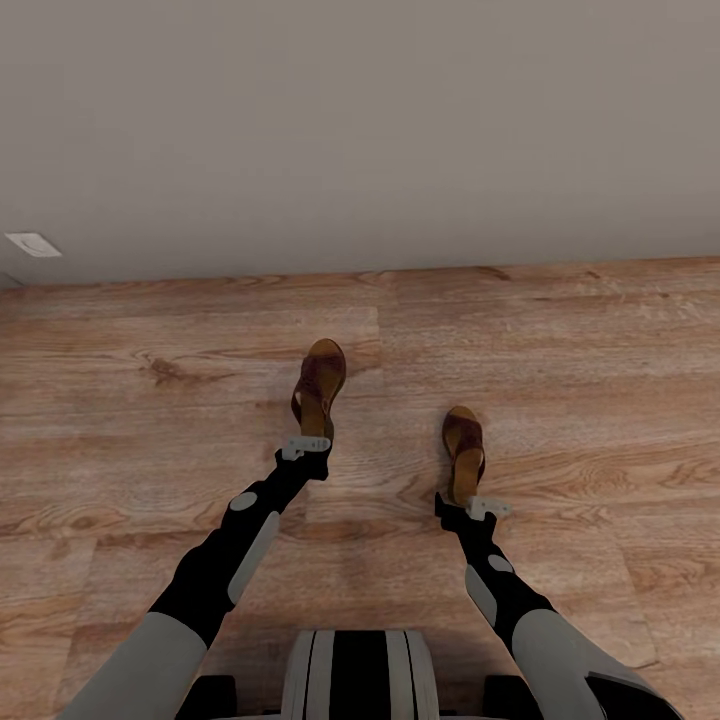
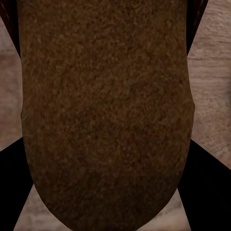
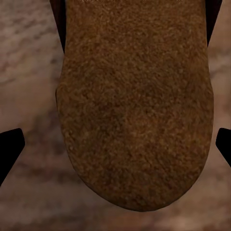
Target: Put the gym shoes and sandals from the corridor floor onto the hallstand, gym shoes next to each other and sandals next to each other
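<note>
I am reaching both arms down to the two sandals on the corridor floor (image 1: pixel 150 400). My left gripper (image 1: pixel 306 447) is sitting at the heel of the left sandal (image 1: pixel 319 385), its fingers (image 2: pixel 207 192) hugging the insole so closely that I am judging it gripped. My right gripper (image 1: pixel 478 507) is at the heel of the right sandal (image 1: pixel 464 450), fingers spread wide and apart from it. Nothing is racked yet; racking both sandals remains.

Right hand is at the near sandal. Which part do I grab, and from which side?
Probably the heel end of the right-hand sandal: it points back toward the robot, and the right hand already sits there. Come in low from the robot's side, pinching across the sole's narrow width.
</note>
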### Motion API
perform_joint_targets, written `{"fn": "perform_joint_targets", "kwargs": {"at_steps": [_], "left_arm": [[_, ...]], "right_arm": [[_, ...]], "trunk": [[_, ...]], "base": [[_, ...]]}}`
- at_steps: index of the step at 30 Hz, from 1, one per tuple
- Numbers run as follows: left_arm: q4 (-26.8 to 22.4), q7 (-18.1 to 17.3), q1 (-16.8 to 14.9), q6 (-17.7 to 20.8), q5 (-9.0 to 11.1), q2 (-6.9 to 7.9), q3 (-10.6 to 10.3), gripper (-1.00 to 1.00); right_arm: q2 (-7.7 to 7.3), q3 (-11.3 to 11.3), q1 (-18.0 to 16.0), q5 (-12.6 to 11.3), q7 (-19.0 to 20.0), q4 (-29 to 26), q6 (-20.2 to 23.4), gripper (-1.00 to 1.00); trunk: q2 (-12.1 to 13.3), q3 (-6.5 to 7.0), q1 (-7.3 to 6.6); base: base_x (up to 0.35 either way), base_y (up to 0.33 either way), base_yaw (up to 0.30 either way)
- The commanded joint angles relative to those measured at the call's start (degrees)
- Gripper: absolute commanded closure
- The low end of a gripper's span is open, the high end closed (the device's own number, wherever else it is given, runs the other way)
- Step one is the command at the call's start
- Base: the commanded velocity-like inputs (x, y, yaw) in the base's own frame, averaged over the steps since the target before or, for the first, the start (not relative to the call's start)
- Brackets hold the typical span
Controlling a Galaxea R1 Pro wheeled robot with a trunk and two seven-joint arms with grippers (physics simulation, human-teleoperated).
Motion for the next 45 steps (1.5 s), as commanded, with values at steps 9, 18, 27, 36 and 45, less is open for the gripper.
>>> {"fn": "perform_joint_targets", "kwargs": {"at_steps": [9,18,27,36,45], "left_arm": [[-0.06,-0.14,-0.01,0.36,0.58,0.0,0.03,1.0],[-0.06,-0.14,-0.01,0.36,0.58,0.0,0.03,1.0],[-0.06,-0.14,-0.01,0.36,0.58,0.0,0.03,1.0],[-0.06,-0.14,-0.01,0.36,0.58,0.0,0.03,1.0],[-0.06,-0.14,-0.01,0.36,0.58,0.0,0.03,1.0]], "right_arm": [[0.03,-0.24,-0.03,0.16,0.01,0.03,-0.17,-1.0],[0.03,-0.31,-0.03,0.17,-0.15,0.03,-0.17,-1.0],[0.03,-0.33,-0.04,0.16,-0.16,0.03,-0.17,1.0],[0.01,-0.33,-0.03,0.16,-0.16,0.03,-0.17,1.0],[0.03,-0.33,-0.04,0.16,-0.16,0.03,-0.17,1.0]], "trunk": [[-0.06,-1.13,0.09],[-0.06,-1.25,0.09],[-0.06,-1.25,0.09],[-0.06,-1.25,0.09],[-0.06,-1.25,0.09]], "base": [[0.001,0.0,0.0],[0.0,0.0,0.0],[0.0,0.0,0.0],[0.0,0.0,0.0],[0.0,0.0,0.0]]}}
